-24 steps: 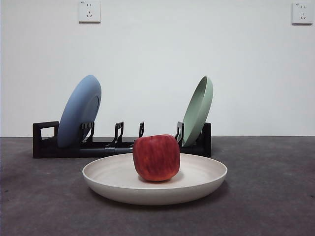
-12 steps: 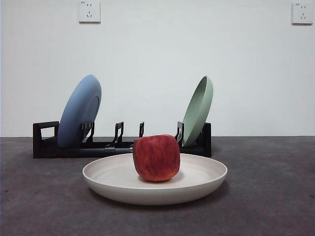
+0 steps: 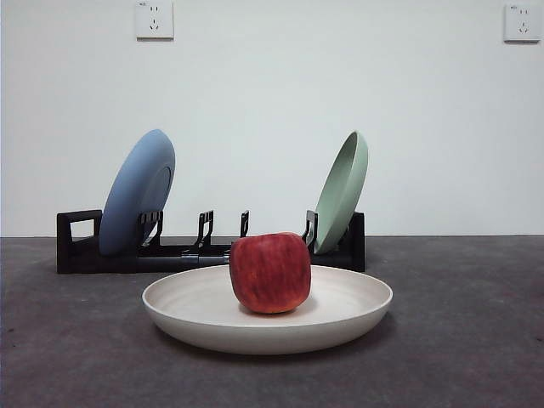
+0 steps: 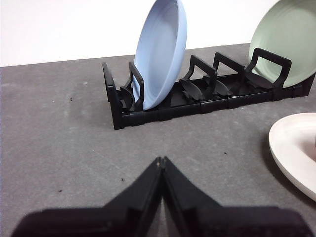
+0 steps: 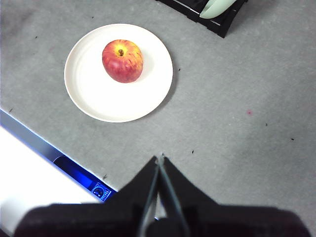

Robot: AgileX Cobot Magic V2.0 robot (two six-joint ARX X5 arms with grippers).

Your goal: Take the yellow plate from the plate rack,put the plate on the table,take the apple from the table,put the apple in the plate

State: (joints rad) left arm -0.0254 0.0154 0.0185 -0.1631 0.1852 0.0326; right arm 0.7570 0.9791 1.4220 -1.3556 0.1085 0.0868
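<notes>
Apple (image 3: pixel 269 273) upright in yellow plate (image 3: pixel 212 327), plate flat on table (image 3: pixel 459 340) before plate rack (image 3: pixel 78 242). Left gripper (image 4: pixel 161 161), right gripper (image 5: pixel 159 159): jaws closed, empty, apart from plate.

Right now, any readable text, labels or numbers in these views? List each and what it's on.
No readable text in any view.
Wall outlet on the upper left: small mark at its top edge, too small to read.
Wall outlet on the upper right: same, unreadable.
Blue-lit panel at the table's edge: round mark, too blurred to read.
Yellow plate, apple, plate rack: no markings.
</notes>
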